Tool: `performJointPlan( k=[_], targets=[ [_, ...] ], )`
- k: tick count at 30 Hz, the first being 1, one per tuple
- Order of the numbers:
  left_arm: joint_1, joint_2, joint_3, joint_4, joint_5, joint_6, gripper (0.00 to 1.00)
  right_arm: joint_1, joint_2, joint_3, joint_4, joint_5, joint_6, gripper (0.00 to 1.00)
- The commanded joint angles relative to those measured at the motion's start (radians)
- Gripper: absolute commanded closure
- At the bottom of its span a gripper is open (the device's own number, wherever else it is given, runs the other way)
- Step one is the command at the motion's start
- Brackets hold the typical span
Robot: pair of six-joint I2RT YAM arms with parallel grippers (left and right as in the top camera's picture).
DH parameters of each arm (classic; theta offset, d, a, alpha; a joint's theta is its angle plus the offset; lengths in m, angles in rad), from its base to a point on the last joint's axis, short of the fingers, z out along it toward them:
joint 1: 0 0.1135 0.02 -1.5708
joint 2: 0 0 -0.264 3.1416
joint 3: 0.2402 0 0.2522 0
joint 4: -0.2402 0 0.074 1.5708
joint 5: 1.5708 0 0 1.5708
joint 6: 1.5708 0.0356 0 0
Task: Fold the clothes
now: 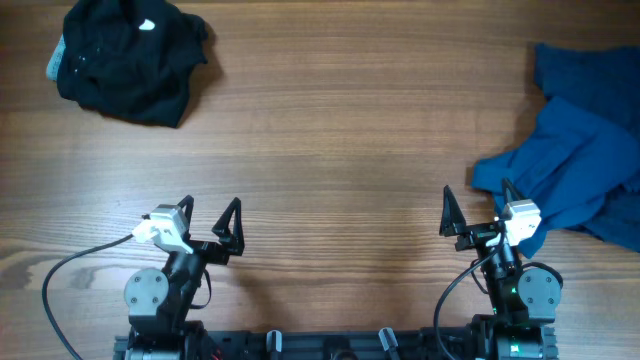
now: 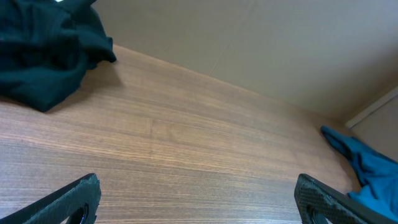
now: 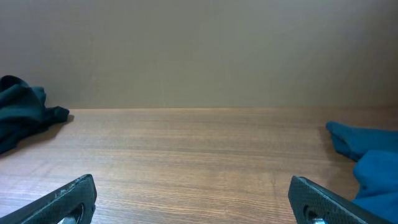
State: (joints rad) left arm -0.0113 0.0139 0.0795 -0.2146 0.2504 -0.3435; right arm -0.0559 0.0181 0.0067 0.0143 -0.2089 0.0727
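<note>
Left jaws spread wide, holding nothing, well above the wood surface (image 1: 340,130). Right jaws equally wide, also empty. Black clothes (image 1: 125,55) lie crumpled in a heap well ahead and left of the left jaws. Blue clothes (image 1: 580,160) are bunched just right of the right jaws; contact unclear.

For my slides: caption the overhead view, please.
Left tool and right tool open, empty; black clothes bunched far left, blue clothes heaped right, unfolded on the table.
</note>
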Motion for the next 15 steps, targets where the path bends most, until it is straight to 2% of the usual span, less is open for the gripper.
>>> performJointPlan(
  k=[1,7,10,11,15],
  targets=[
    [-0.005,-0.011,-0.014,0.018,-0.042,-0.002,0.00,-0.003,-0.014,-0.002,0.002,0.006,-0.018,0.00],
    [-0.005,-0.011,-0.017,0.040,-0.070,-0.001,0.00,-0.003,-0.014,-0.002,0.002,0.006,-0.018,0.00],
    [-0.005,-0.011,-0.045,0.146,-0.069,-0.002,0.00,-0.003,-0.014,-0.002,0.002,0.006,-0.018,0.00],
    [-0.005,-0.011,-0.071,0.231,-0.069,-0.002,0.00,-0.003,-0.014,-0.002,0.002,0.006,-0.017,0.00],
    [-0.005,-0.011,-0.074,0.284,-0.072,-0.001,0.00,-0.003,-0.014,-0.002,0.002,0.006,-0.018,0.00]
  ],
)
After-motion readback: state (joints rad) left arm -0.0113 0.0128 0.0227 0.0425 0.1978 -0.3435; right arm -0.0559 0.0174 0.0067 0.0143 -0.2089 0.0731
